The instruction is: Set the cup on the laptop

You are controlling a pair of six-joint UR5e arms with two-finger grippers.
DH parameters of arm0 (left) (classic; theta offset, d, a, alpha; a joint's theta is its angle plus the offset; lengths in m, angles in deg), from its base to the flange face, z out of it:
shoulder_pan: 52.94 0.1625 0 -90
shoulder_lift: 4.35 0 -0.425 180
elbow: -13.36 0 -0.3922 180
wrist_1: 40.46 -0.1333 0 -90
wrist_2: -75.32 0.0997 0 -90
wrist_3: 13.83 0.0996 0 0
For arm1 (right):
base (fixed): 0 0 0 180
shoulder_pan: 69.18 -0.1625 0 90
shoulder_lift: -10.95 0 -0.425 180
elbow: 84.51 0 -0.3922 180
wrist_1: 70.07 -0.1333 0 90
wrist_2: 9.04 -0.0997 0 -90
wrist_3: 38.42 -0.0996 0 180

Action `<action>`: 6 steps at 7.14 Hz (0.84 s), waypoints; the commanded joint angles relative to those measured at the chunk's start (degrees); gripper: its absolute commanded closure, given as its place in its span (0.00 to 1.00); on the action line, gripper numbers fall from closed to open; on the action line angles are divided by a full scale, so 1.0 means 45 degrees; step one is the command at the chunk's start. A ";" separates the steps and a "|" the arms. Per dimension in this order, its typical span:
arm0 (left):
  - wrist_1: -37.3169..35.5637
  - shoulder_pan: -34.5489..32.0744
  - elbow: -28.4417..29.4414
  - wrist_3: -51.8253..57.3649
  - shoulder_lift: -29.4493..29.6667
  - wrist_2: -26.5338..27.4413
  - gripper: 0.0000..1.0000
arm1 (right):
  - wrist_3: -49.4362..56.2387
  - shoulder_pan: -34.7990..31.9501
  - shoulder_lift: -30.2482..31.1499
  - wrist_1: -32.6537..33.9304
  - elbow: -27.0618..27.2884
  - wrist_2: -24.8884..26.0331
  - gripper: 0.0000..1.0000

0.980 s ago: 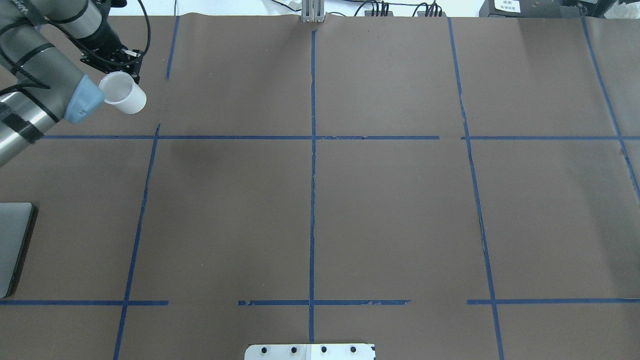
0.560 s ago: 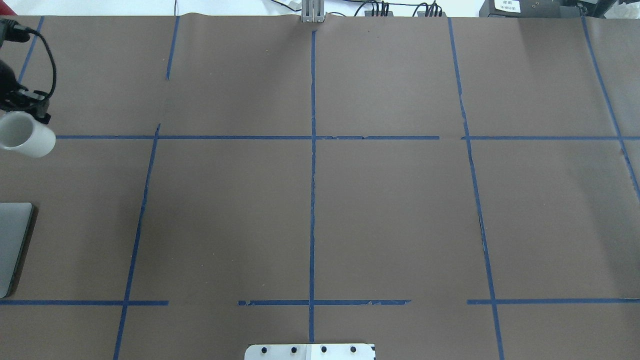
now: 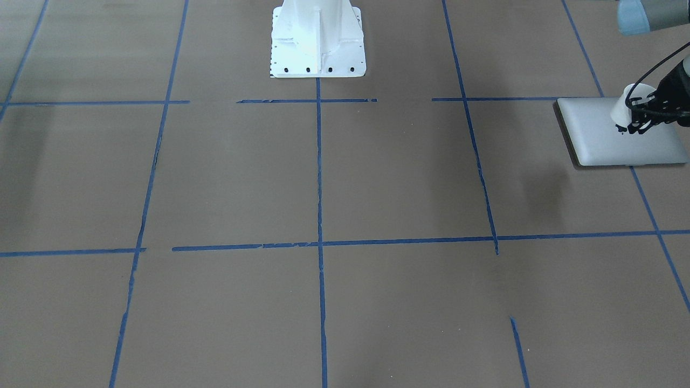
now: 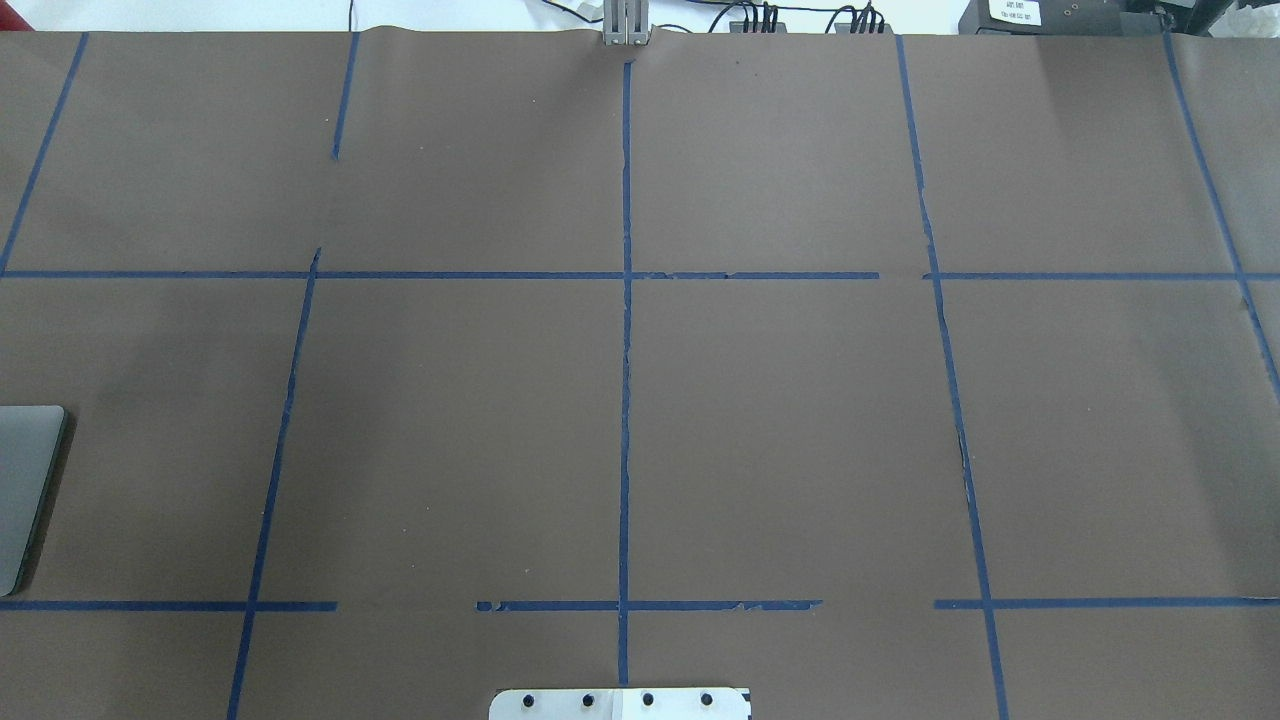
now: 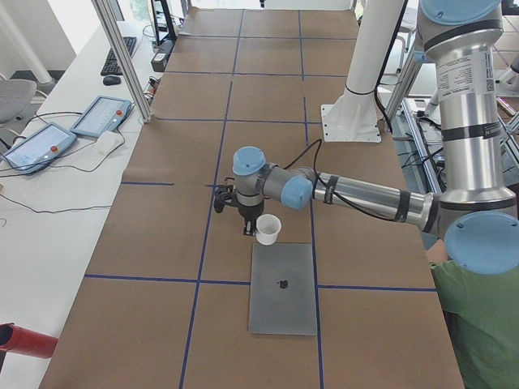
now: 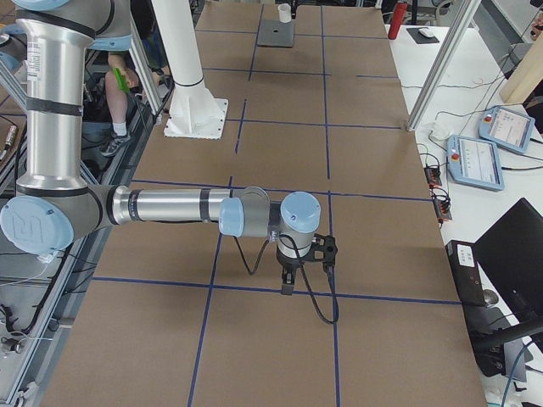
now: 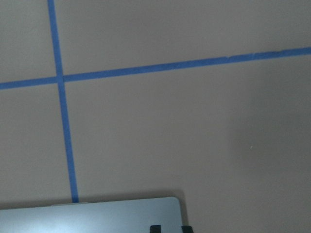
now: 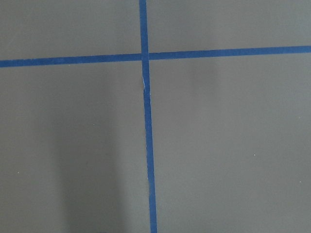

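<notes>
The white cup [image 3: 621, 109] is held in my left gripper [image 3: 632, 125], which is shut on it. It hangs over the silver-grey laptop [image 3: 604, 134], near the lid's edge toward the table's middle. In the exterior left view the cup [image 5: 268, 229] is above the end of the laptop [image 5: 282, 296], which shows its dark logo. Whether cup and lid touch I cannot tell. Only the laptop's edge [image 4: 25, 490] shows overhead. The left wrist view shows a laptop corner [image 7: 97, 216]. My right gripper [image 6: 288, 284] hovers low over bare table; open or shut I cannot tell.
Brown paper with blue tape lines covers the table. The white robot base [image 3: 318, 40] stands at the robot's edge. Teach pendants [image 5: 101, 116] lie on a side bench. A person in green [image 5: 478, 324] stands beside the left arm.
My left arm has carried the cup to the left and toward the robot, out of the overhead view, and now holds it over the laptop.
</notes>
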 commanded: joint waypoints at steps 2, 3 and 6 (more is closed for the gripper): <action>0.2563 -0.0041 0.1774 -0.0137 -0.0806 -0.0019 1.00 | 0.0000 0.0000 0.0000 0.0000 0.0000 0.0000 0.00; 0.3907 -0.0041 0.2768 -0.0582 -0.0806 0.0000 1.00 | 0.0000 0.0000 0.0000 0.0000 0.0000 0.0000 0.00; 0.6849 0.0017 0.4574 -0.2651 -0.0729 -0.0019 1.00 | 0.0000 0.0000 0.0000 0.0000 0.0000 0.0000 0.00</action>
